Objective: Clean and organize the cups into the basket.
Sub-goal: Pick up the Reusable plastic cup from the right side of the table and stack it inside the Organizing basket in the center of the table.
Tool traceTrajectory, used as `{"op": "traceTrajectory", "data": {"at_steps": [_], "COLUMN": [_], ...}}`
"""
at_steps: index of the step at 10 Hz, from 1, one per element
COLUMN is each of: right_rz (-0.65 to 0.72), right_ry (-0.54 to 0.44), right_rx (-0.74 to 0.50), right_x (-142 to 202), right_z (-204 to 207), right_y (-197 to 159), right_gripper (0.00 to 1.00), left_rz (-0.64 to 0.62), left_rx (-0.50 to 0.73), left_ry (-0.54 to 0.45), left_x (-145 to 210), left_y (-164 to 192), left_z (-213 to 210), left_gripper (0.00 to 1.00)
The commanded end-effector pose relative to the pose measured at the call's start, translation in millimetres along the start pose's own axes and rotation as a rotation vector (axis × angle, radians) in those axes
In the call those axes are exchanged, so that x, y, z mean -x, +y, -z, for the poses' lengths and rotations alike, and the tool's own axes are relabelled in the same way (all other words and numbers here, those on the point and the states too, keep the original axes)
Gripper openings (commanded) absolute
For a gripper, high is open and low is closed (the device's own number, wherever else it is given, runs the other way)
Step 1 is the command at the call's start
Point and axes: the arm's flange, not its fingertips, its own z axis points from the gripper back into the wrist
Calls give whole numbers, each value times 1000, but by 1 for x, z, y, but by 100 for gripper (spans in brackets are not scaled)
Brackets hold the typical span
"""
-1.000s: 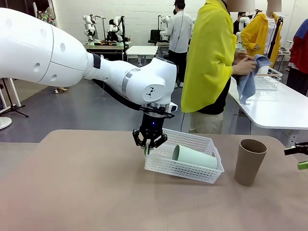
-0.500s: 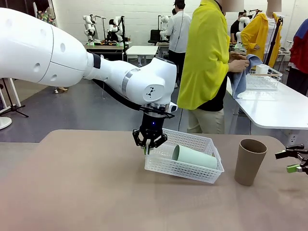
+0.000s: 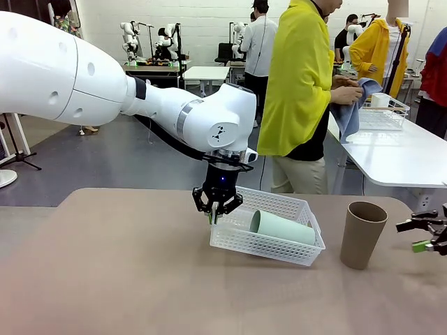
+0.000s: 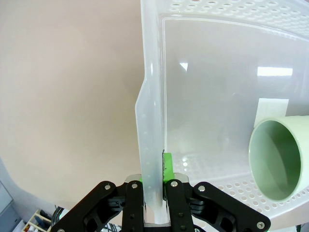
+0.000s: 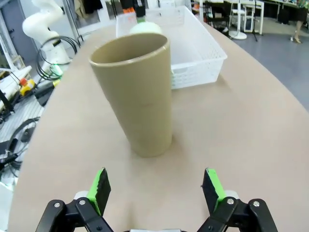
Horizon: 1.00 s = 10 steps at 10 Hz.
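A brown table is seen from the robot's side. Near the middle of it, toward the far edge, a shallow white perforated basket is placed. The basket sits at a slant, its left end higher than its right. That left end wall is pinched by the left gripper, which hangs straight down from its white arm. Its jaws are closed tight on the thin plastic rim, one green pad on each side of the wall.

Inside the basket a pale mint green cup is laid on its side along the right half. Its open mouth is turned toward the clamped end.

A brown cup is stood upright on the table, mouth up, just beside the basket's right end and apart from it.

At the table's right edge the right gripper is held low above the surface. Its jaws are spread wide and nothing is gripped. It is aimed at the brown cup, which stands ahead of the fingertips, not between them and not touched.

Beyond the far edge a person in a yellow top is seen, with a blue cloth held over a separate white table.
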Motion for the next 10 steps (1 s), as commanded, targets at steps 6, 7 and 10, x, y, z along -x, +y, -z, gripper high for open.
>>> {"op": "traceTrajectory", "data": {"at_steps": [6, 7, 10], "right_rz": [-66, -58, -17], "right_ry": [-13, -21, -63], "right_rx": [55, 27, -66], "right_x": [4, 3, 1], "right_z": [52, 53, 54], "right_y": [-18, -19, -13], "right_gripper": [100, 100, 100], "left_rz": [3, 3, 3], "left_rx": [13, 13, 13], "left_ry": [-5, -5, -5], "left_x": [3, 3, 3], "left_y": [3, 3, 3], "left_z": [2, 2, 2], "left_gripper": [0, 0, 0]}}
